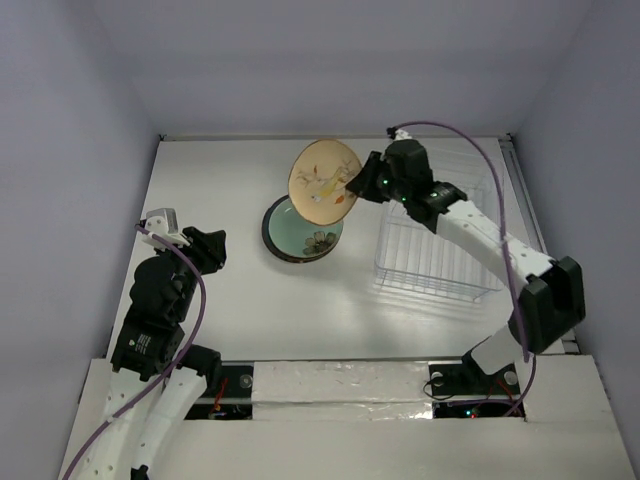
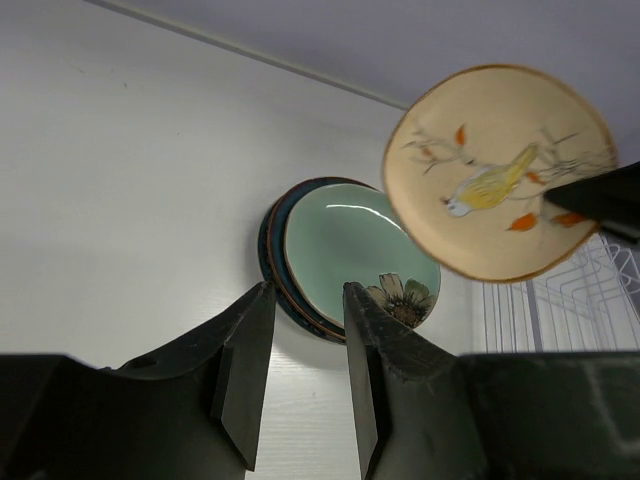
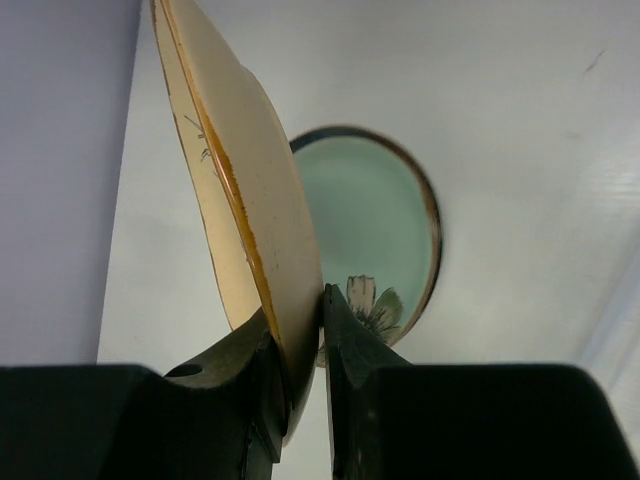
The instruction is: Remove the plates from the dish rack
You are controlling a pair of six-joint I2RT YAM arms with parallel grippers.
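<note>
We look down on a white table enclosed by pale grey walls. On its right half stands the dish rack, a clear wire frame with slotted rows, wider than any single plate. The right arm reaches from its base at the near edge, across the top of the rack, toward the middle of the table's far part. The left arm is folded up on the left side, well apart from the rack.

Just left of the rack, a stack of plates lies flat on the table. The top one is a pale green plate with a flower painted near its rim. Dark rims of the plates below show around it, but we cannot tell how many lie beneath.

Above the far edge of that stack, and not touching it, a tan plate painted with a yellow bird on a branch hangs in the air, steeply tilted. The right gripper holds it by the rim, its two fingers pressed against either face of the plate.

The left gripper hovers to the left of the stack, pointing toward it. Its fingers stand apart, gripping nothing.
</note>
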